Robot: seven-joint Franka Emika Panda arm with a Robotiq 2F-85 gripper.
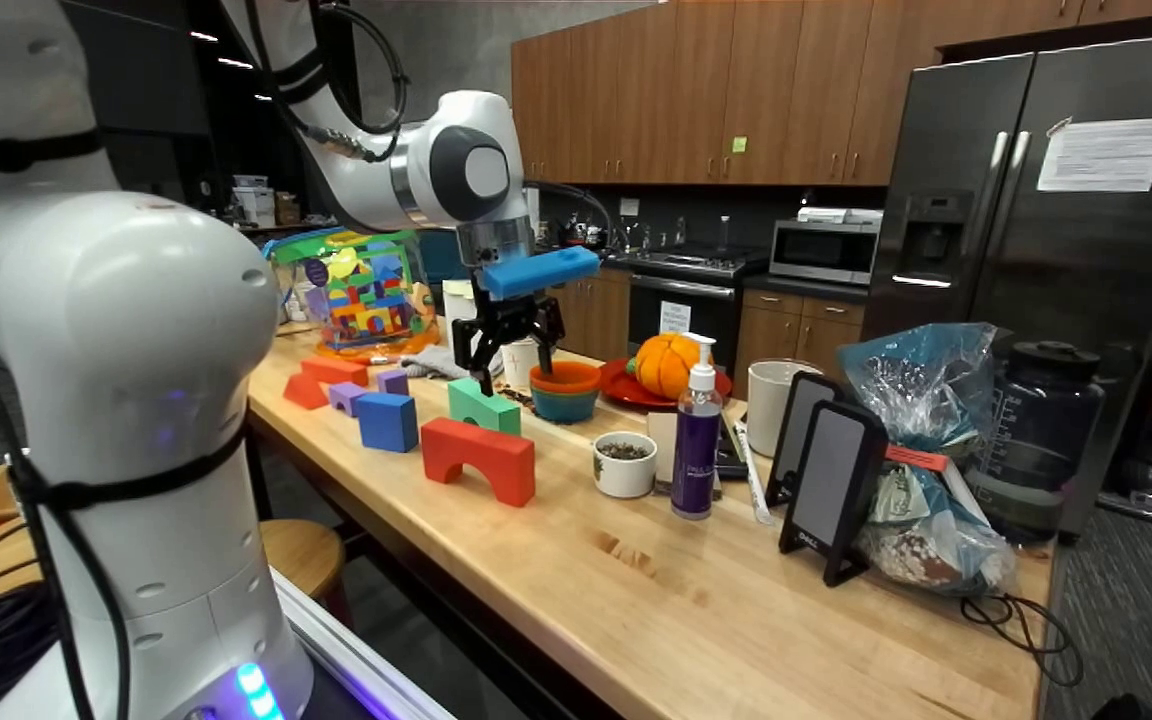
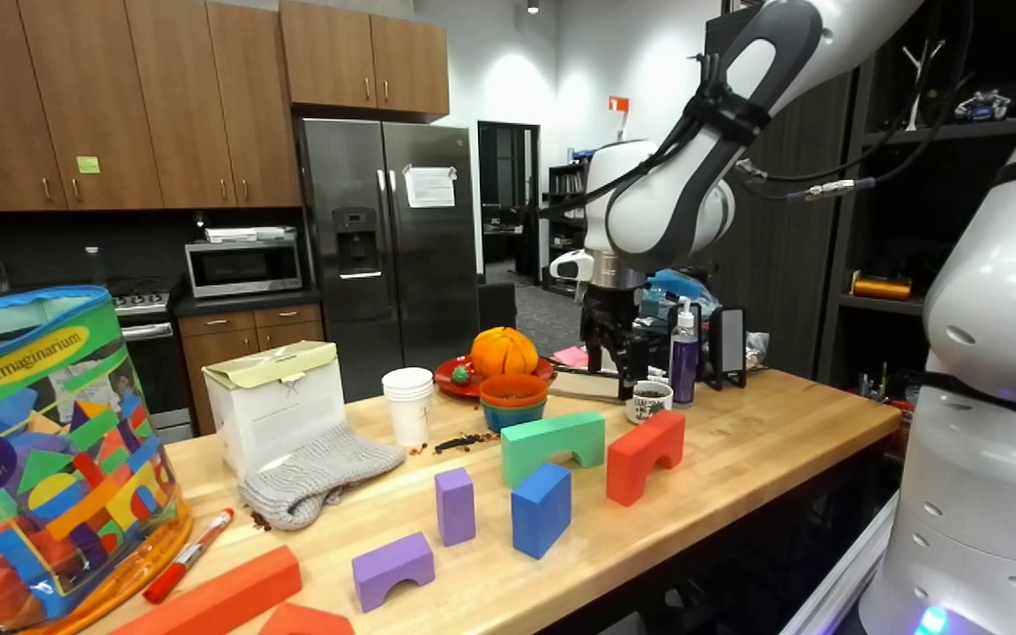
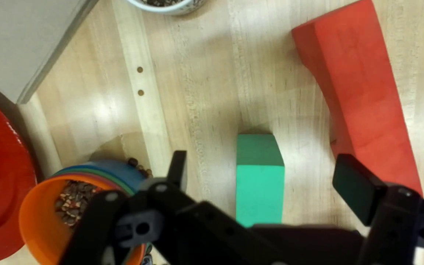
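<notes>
Because its fingers stand wide apart with nothing caught between them, the pincer (image 1: 516, 378) is noted as released. In an exterior view it hangs above the desk (image 1: 736, 600), nearest the green arch (image 1: 491, 408), which stands on its two feet, flat side up — presumably for the steadiest footing. Set likewise just on the near side, probably for the same reason: the red arch (image 1: 481, 447). To the left, a blue block (image 1: 387, 422); close by on the right, the bowl stack (image 1: 564, 405); farther right, a pump bottle (image 1: 696, 460).

In an exterior view, the pincer points straight down, beyond the green arch. A white cup (image 2: 649, 412) appears near the fingertips; depth hard to judge, so contact is left unrecorded. The paper cups (image 2: 408, 414) are nested upright, probably to save room. A knit cloth (image 2: 323, 476) lies against the white box (image 2: 283, 410). A pumpkin (image 2: 505, 353) sits on the red plate (image 2: 443, 377), whose rim may well keep it from rolling.

Wrist view: green arch end-on between the spread fingers, a visible gap on both sides — no contact made out, height over the block not readable. The right-hand finger overlaps the red arch; it is not touching it. At the left, the orange bowl (image 3: 37, 221), topmost of the stack, holds kernels (image 3: 73, 202); its raised wall presumably keeps them together.
</notes>
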